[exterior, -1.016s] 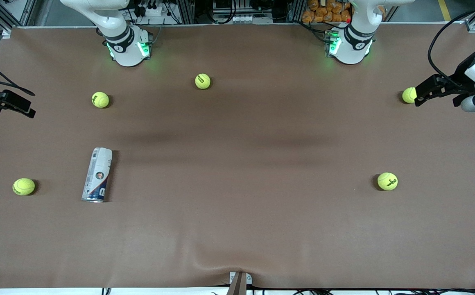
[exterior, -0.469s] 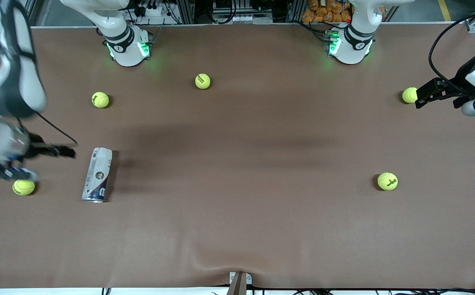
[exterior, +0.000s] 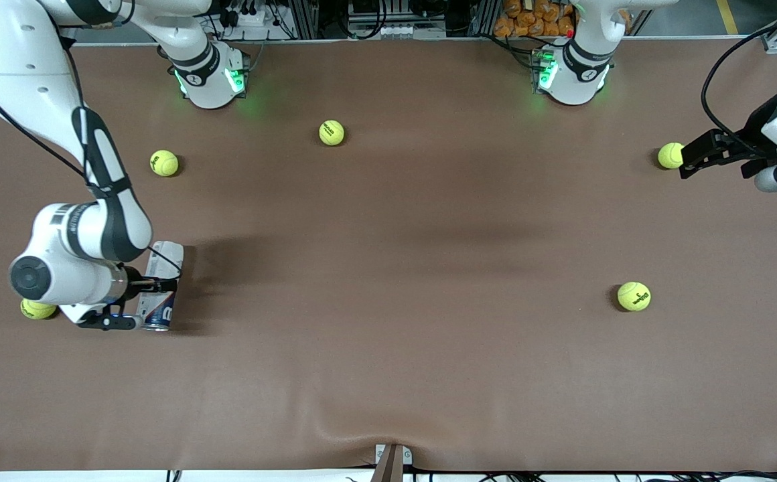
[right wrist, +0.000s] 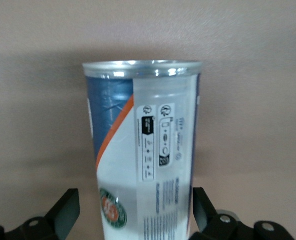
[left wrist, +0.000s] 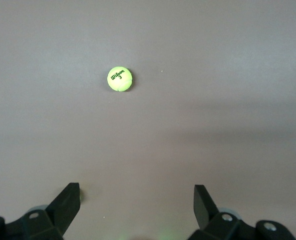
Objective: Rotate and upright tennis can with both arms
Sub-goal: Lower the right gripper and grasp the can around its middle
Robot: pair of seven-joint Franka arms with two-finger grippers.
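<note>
Desk (exterior: pixel 388 375): brown, carries everything here.
Tennis can (exterior: pixel 163 281): lying flat near the right arm's end, metal rim toward the front camera; not yet upright.
Right pincer (right wrist: pixel 132 212): spread wide, straddling the can's body, apparently lined up to clamp.
Left pincer (left wrist: pixel 137 202): released, waiting over bare desk by a tennis ball (left wrist: pixel 119 79).
</note>
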